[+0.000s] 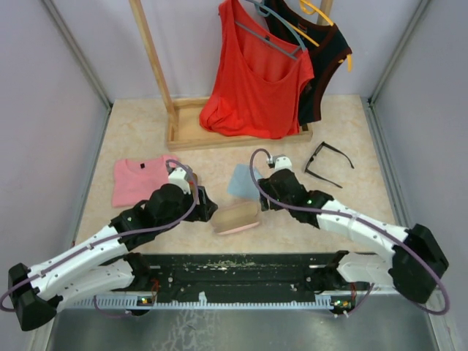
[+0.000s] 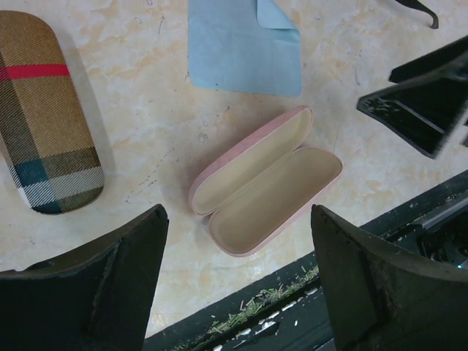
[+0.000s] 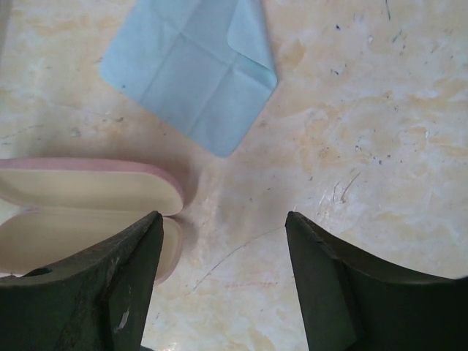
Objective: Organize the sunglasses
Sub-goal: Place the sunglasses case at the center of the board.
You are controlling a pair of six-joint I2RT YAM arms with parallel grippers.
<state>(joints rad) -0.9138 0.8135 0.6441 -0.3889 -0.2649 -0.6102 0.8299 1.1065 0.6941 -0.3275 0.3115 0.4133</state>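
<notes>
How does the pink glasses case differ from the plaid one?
The pink case lies open, showing an empty cream lining; the plaid case is shut. The pink case is plain, the plaid case checked brown with a red stripe. Both are oblong and round-ended.

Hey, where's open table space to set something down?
Bare tabletop lies behind the pink shirt, left of the wooden rack base, and right of the black sunglasses. The middle is crowded: open pink case, blue cloth, plaid case.
</notes>
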